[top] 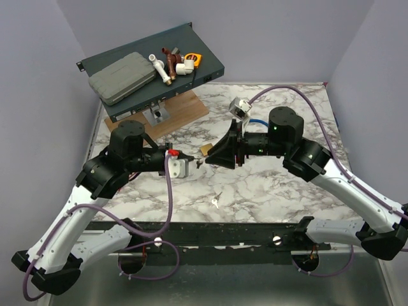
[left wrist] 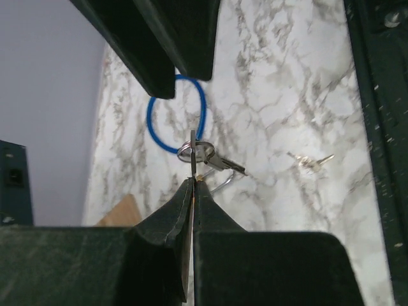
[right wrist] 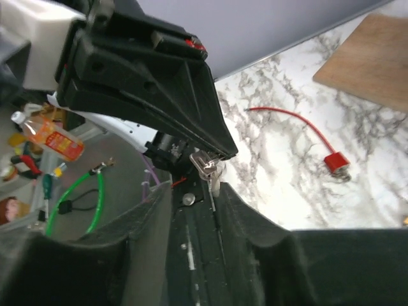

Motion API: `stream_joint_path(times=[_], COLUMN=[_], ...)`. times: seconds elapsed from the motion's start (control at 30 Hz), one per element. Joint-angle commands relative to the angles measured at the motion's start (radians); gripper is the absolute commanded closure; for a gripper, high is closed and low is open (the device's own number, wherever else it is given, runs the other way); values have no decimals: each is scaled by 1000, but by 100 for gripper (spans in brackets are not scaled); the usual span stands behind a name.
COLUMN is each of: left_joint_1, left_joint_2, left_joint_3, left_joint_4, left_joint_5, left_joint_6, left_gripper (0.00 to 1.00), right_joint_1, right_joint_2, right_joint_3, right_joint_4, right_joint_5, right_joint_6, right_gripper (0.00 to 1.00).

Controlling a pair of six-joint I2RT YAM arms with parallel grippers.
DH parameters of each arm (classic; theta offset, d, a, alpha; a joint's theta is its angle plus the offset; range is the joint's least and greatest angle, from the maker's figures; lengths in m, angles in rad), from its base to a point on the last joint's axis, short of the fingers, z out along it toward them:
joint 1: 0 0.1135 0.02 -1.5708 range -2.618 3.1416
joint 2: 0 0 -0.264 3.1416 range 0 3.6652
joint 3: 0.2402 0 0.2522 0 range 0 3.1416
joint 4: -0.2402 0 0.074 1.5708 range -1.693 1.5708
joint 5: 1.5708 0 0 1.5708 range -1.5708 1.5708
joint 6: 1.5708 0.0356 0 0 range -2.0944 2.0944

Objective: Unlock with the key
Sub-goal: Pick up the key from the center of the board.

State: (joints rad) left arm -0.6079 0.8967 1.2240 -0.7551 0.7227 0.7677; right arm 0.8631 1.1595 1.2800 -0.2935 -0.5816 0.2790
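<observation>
The key [left wrist: 193,148] was up off the table [top: 268,191], pinched edge-on in the left claw [left wrist: 193,190], which was clamped tight on it. A ring [left wrist: 200,152] and a second key [left wrist: 224,164] dangled beside it. The right claw [right wrist: 196,194] faced it tip to tip, jaws parted, nothing gripped. A brass padlock [top: 206,148] showed just by that tip. A spare key [top: 217,202] lay on the marble nearer the bases.

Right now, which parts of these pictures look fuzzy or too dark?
Left wrist view: the left tool is dark and soft up close, the marble table sharp. Right wrist view: the right tool blurs into shadow. Top view: even light, nothing fuzzy.
</observation>
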Motion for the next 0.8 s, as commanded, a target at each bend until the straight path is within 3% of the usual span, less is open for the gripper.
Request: stream_joint_path(times=[0.0,0.13,0.37,0.6,0.77], left_joint_1=[-72,-157,-202,-203,-205], left_joint_2=[-64,-169,-323,-312,-287], left_joint_3=[-22,-174,-521,-618,-653], left_joint_4=[-29,121,575,856,956], left_joint_5=[-182,-277,-274,-239,-242], left_joint_6=[383,670,1209,1334,1427], left_gripper=[100,100,100,100,100], right_joint_1=[5,5,-12,-19,-29], right_joint_2=[-9,-13,18,13,11], right_joint_3=[85,98,43,-45,-102], right_joint_4=[-65,-76,-57,0,44], right_joint_5=[24,35,-29,-101,-83], right_joint_6=[-33,-36,4,35,53], right_gripper=[53,44,42,36,35])
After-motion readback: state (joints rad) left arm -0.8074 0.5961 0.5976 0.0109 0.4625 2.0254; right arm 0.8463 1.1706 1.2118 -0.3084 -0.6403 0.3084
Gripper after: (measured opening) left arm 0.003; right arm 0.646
